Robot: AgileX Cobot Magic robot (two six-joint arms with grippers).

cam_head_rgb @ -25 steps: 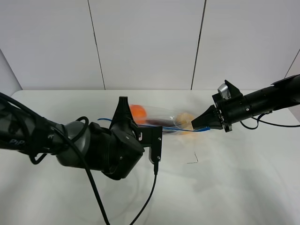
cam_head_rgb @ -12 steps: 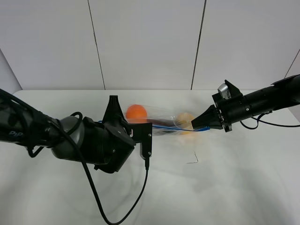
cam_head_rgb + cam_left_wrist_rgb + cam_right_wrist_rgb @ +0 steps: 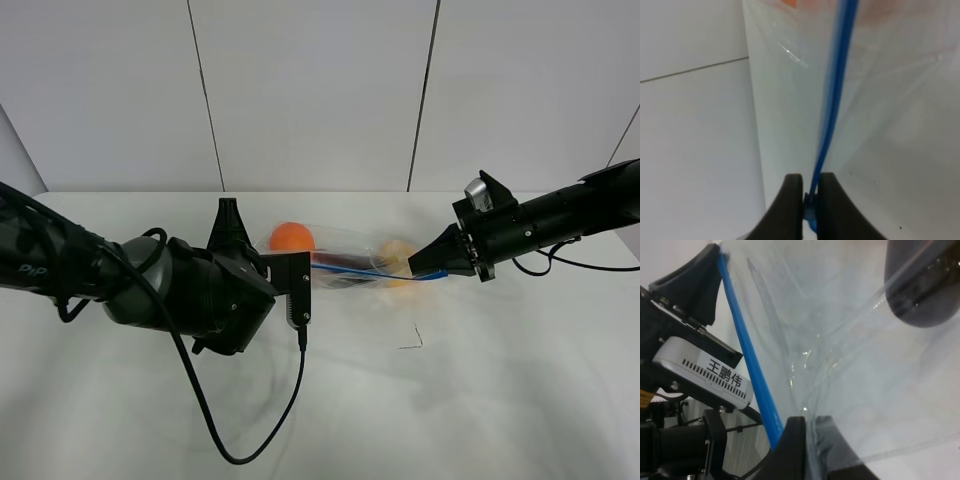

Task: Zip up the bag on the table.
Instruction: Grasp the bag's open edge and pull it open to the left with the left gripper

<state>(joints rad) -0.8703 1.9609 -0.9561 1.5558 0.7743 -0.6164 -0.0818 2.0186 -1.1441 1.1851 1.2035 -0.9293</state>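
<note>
A: Where to log the bag (image 3: 345,262)?
B: Over the far middle of the tabletop (image 3: 480,390), strung sideways between the two hands; cannot tell whether resting or lifted.
A: And for the left hand (image 3: 810,186)?
B: Clenched on the blue zipper strip (image 3: 832,100); pinching it thin between both black fingers (image 3: 790,200), close to the bag's left end.
A: For the right hand (image 3: 807,429)?
B: Clenched too; grasping the bag at its other end, right by the strip; seen from the high view as a black tip touching the bag's right end.
A: Inside the bag?
B: Showing through the clear plastic: an orange ball (image 3: 292,238) toward the left, a yellowish piece (image 3: 397,253) near the right hand, a dark purple shape (image 3: 922,290) between.
A: Anything else?
B: A black cable (image 3: 285,410) looping over the tabletop below the left arm.
</note>
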